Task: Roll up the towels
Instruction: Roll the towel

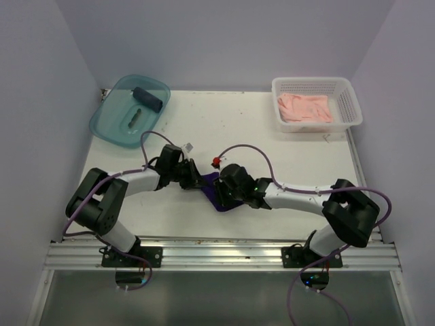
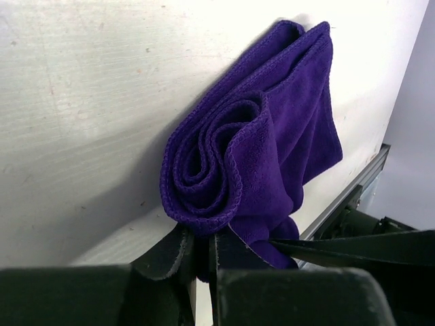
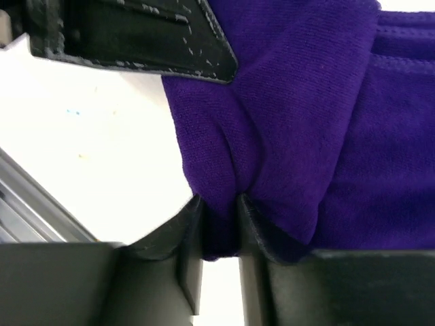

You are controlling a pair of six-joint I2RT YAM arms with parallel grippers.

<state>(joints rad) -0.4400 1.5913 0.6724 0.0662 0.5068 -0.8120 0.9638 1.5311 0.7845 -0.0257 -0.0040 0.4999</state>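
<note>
**loose purple roll pinched from both sides**

my left claw (image 2: 200,234) is clamped on the bottom hem of the purple towel (image 2: 272,136), right under its open spiral. my right claw (image 3: 217,204) is pinched on a fold of the same cloth from the other side. in the top view that towel sits just toward 6 o'clock from the middle of the table (image 1: 285,153), between the two wrists.

what worries me:
- the coil looks slack, so if either claw lets go i'd expect it to spring open.
- pulling the claws apart would unwind it.
- the fingers are crowded together and could knock each other.

count:
- three towels: one purple, one blue towel (image 1: 151,100) rolled in the tub (image 1: 109,122) at 10 o'clock, and one pink towel (image 1: 306,109) unrolled in the basket (image 1: 350,102) at 2 o'clock.
- two claws, one tub, one basket.
</note>
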